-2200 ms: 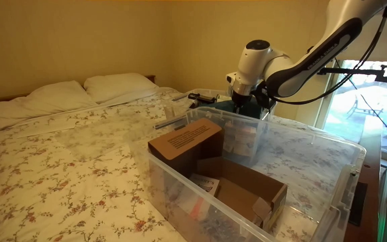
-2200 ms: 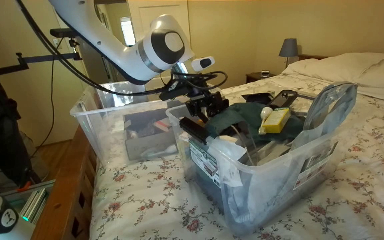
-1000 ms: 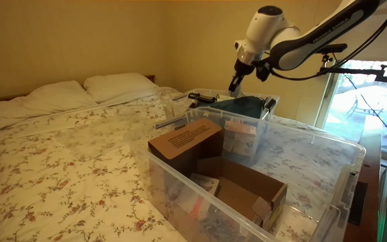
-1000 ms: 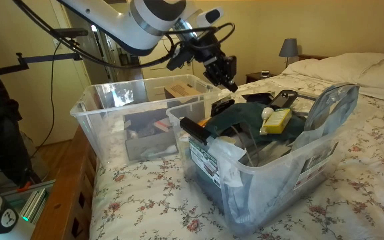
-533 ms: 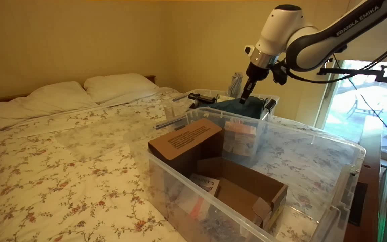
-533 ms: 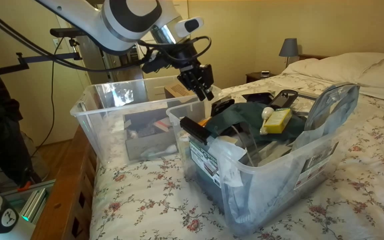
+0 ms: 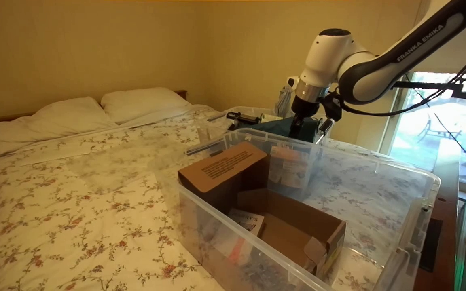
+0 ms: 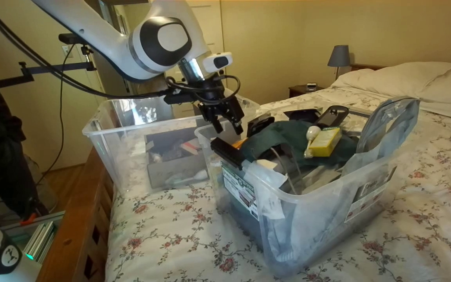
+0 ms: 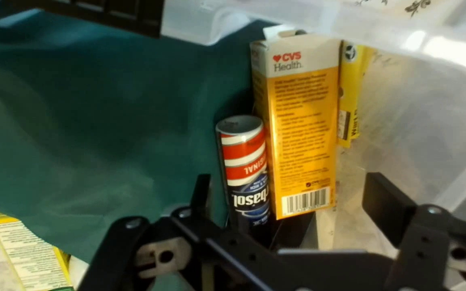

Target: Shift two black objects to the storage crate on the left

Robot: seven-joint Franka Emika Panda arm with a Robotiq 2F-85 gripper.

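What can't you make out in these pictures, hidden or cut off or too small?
Ridged black object: wrist view, cut off by the top edge.
Striped can: wrist view, lower end hidden behind the jaws.
Storage crate: in an exterior view, near corner cut off by the bottom edge.
Cardboard flap: in an exterior view, print too small to read.

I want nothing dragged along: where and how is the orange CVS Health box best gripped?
Probably by the white CVS end of the orange box, from above, jaws of the open gripper across its narrow sides. That end looks nearest in the wrist view and clears the striped can; lower, the can crowds one side. The yellow packet beside the other may snag.
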